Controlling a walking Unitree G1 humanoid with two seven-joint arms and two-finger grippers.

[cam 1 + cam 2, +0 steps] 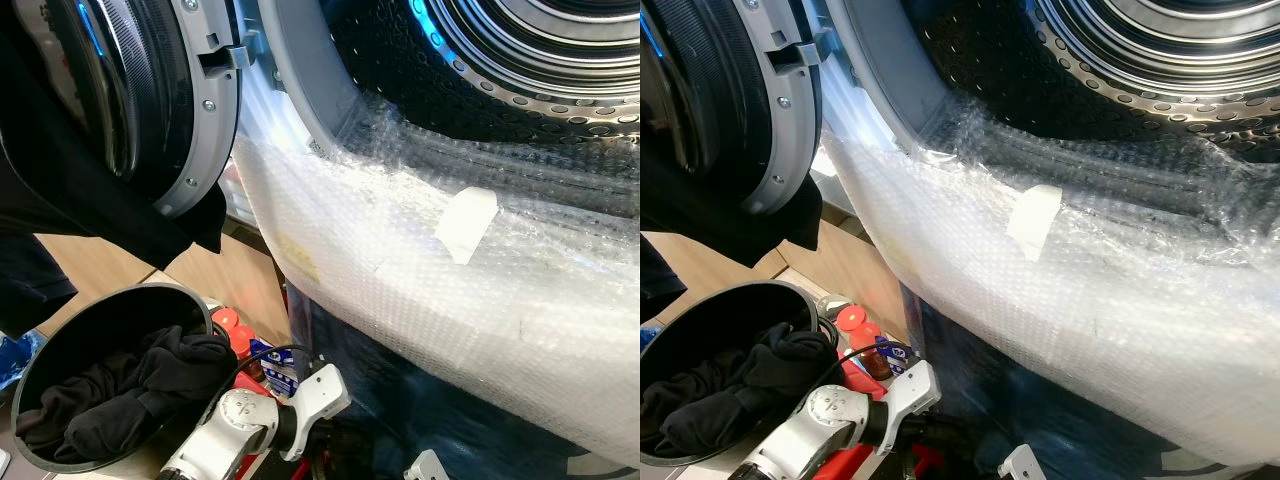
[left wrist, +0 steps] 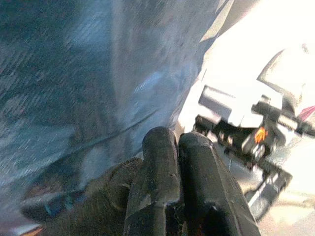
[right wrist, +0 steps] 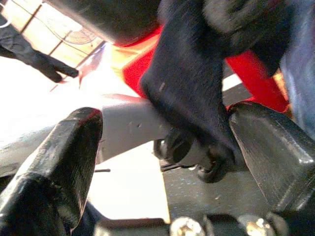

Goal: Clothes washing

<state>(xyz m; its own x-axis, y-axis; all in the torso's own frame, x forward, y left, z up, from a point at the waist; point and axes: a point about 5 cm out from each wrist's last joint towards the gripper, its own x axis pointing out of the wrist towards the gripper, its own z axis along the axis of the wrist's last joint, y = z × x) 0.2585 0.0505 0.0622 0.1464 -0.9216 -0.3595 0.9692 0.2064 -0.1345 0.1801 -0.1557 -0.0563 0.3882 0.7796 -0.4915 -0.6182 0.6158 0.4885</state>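
A: Drum (image 1: pixel 520 60) of the washing machine sits far right and high, its mouth open; door (image 1: pixel 130 90) swung to the left. Bubble wrap (image 1: pixel 400 260) is taped over the lower front.

B: Laundry position?

A: Dark clothes (image 1: pixel 110 385) lie in the black bucket (image 1: pixel 40 370), near left, below the door. More dark cloth drapes over the door's lower edge.

B: Grippers?

A: Left gripper (image 2: pixel 177 162): fingers pressed together, dark fabric (image 2: pixel 98 206) bunched against them; whether it is actually pinched, cannot tell. Right gripper (image 3: pixel 162 147): fingers spread wide, a dark cloth (image 3: pixel 192 93) hanging between them, not clamped.

B: Key relation?

A: Judgement: the load must travel up and to the far right, from the bucket to the drum mouth. The left arm (image 1: pixel 250 425) lies just beside the bucket, so it looks the nearer one for the lift.

B: Labels?

A: Red-capped bottles (image 1: pixel 232 330) stand beside the bucket; print too small to read.
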